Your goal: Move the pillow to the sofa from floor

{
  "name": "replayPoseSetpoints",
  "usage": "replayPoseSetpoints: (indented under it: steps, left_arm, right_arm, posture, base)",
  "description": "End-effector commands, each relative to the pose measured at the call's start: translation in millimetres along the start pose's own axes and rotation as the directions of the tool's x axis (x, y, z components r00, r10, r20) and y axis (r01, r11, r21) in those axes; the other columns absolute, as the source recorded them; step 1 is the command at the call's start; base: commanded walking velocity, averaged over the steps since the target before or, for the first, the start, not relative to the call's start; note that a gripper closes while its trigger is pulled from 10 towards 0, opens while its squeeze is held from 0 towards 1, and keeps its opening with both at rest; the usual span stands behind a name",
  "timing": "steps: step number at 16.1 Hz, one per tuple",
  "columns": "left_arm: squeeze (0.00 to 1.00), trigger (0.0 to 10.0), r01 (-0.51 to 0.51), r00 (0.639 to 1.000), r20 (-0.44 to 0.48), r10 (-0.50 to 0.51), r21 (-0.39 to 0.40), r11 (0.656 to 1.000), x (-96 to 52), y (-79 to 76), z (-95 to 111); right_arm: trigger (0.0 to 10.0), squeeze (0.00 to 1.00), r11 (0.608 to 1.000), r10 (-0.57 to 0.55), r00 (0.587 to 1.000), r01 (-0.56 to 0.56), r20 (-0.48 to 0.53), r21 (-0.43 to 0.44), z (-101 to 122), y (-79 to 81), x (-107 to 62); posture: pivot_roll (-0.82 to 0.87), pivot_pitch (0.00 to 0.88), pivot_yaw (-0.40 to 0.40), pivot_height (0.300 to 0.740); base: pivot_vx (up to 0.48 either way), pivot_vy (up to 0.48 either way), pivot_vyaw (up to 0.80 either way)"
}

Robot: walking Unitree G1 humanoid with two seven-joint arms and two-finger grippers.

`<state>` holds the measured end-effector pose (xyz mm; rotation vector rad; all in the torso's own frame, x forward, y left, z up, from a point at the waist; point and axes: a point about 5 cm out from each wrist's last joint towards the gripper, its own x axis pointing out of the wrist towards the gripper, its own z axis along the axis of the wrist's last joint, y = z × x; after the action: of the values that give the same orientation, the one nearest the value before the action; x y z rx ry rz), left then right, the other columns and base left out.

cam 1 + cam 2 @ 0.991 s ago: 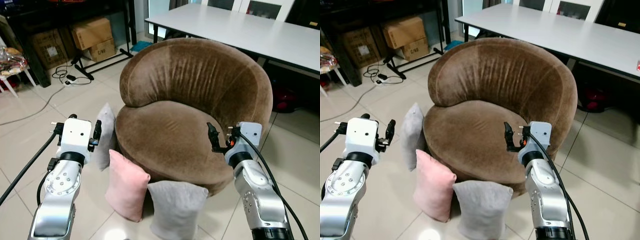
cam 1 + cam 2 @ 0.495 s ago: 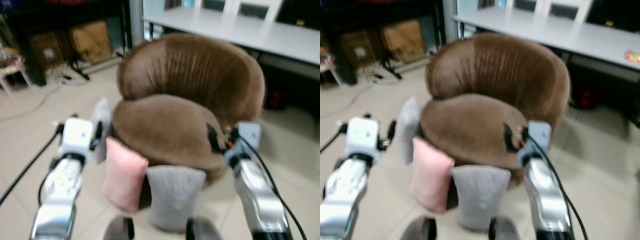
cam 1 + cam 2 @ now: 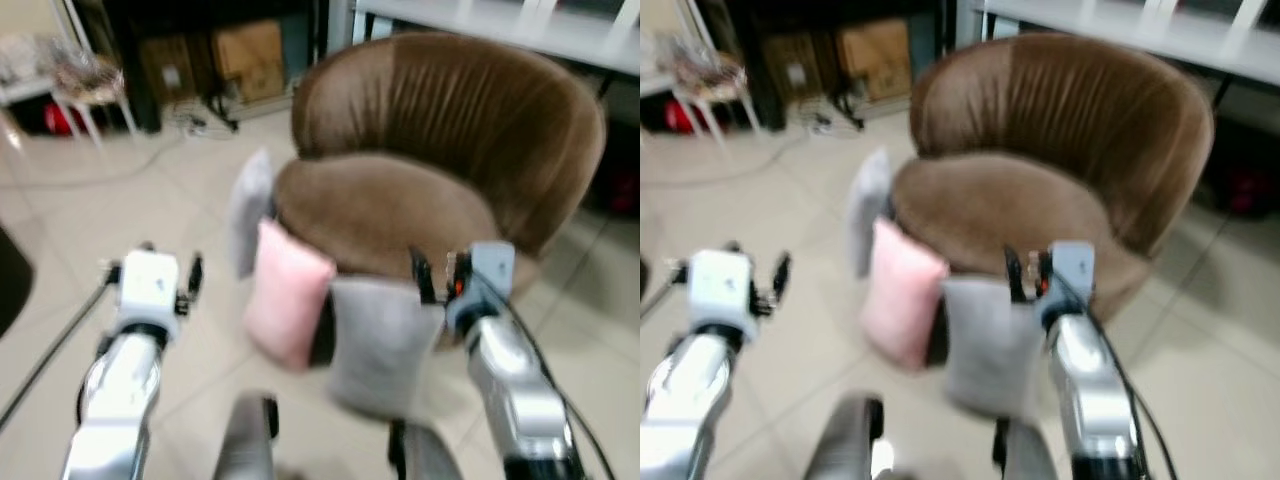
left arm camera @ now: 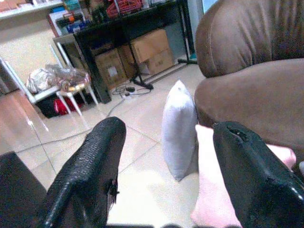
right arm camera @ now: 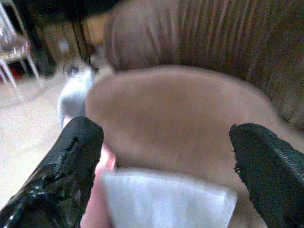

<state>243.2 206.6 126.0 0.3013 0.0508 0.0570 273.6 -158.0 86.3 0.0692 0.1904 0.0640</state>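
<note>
Head views have swung and blurred: likely the robot stepping. Both the left pincer and right pincer gape wide, empty; grey pillow just below the right one, sofa beyond.

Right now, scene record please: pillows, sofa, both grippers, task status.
sofa: brown round sofa, seat bare
pillows: pink pillow, grey pillow and pale grey pillow, all upright on the floor against the sofa base
left gripper: open, holds nothing, over the tile floor
right gripper: open, holds nothing, above the grey pillow
task status: no pillow on the sofa yet
</note>
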Motion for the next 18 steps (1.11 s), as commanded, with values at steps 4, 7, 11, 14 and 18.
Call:
replayPoseSetpoints:
  steps: [4, 7, 11, 14, 18]
  left_arm:
    - [0.0, 10.0, 0.007, 0.999, 0.044, -0.007, -0.003, 1.0, 4.2, 1.5, 11.0]
    - [0.0, 10.0, 0.011, 0.999, 0.044, -0.011, -0.002, 1.0, 4.0, 1.6, 10.9]
    - [0.0, 10.0, 0.012, 0.999, 0.046, -0.012, -0.002, 1.0, 4.5, 1.4, 11.7]
    - [0.0, 10.0, 0.015, 0.999, 0.045, -0.016, 0.001, 1.0, 5.1, 2.4, 11.9]
    - [0.0, 10.0, 0.022, 0.999, 0.042, -0.023, 0.004, 1.0, 7.4, 1.4, 12.5]
  right_arm:
    - [10.0, 0.0, 0.999, 0.033, 0.999, -0.032, 0.04, -0.023, 10.6, 5.0, 3.2]
    - [10.0, 0.0, 0.999, 0.034, 0.999, -0.033, 0.037, -0.023, 9.7, 5.5, 3.6]
    - [10.0, 0.0, 0.999, 0.035, 0.999, -0.034, 0.041, -0.023, 9.6, 6.0, 3.4]
    - [10.0, 0.0, 0.999, 0.037, 0.998, -0.036, 0.041, -0.022, 9.2, 6.8, 3.3]
    - [10.0, 0.0, 0.999, 0.029, 0.999, -0.028, 0.037, -0.021, 8.5, 5.1, 2.2]
  posture:
    - [-0.04, 0.0, -0.01, 0.613]
    - [-0.04, 0.0, -0.01, 0.613]
    - [-0.04, 0.0, -0.006, 0.613]
    - [-0.05, 0.0, 0.005, 0.613]
    - [-0.05, 0.0, 0.01, 0.613]
  base:
    - [0.328, 0.0, 0.0]
    - [0.331, 0.0, 0.0]
    - [0.329, 0.0, 0.0]
    - [0.326, 0.0, 0.0]
    - [0.322, 0.0, 0.0]
